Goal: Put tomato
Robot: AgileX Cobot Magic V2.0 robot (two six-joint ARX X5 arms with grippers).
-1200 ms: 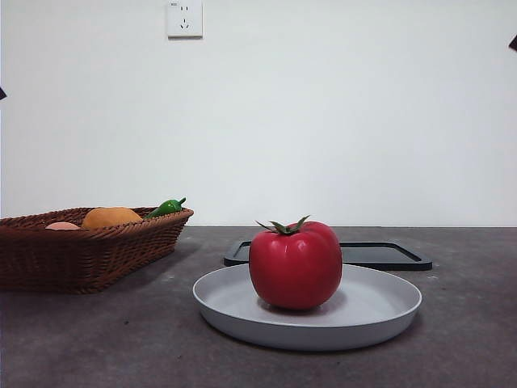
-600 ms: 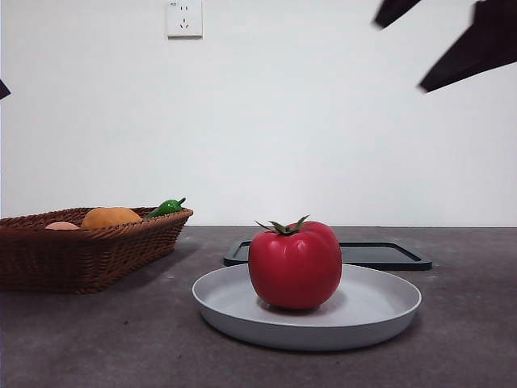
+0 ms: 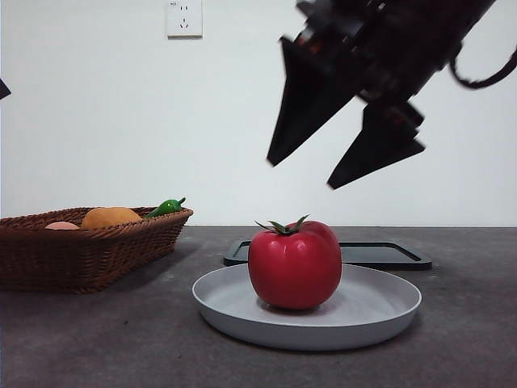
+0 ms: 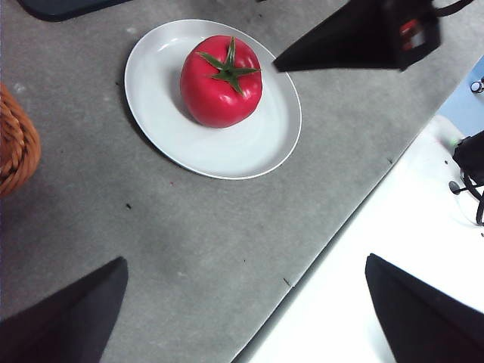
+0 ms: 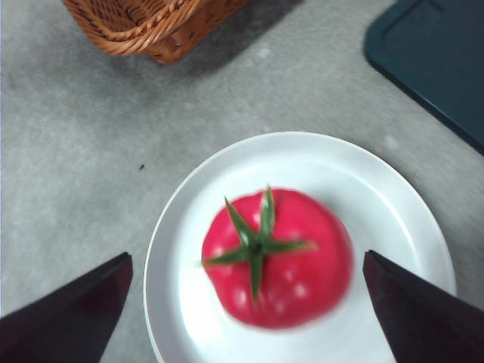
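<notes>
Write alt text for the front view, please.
A red tomato sits on a grey plate while the open right gripper hangs above it. A wicker basket stands to the left, a black tray behind.

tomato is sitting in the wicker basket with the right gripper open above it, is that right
Not quite. The tomato sits on the grey plate, not in the wicker basket, as the front view shows. The right gripper is open above it.

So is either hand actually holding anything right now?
No. The right hand hangs open above the tomato, which sits free on the gray plate. The left hand is open too, off to the side.
</notes>
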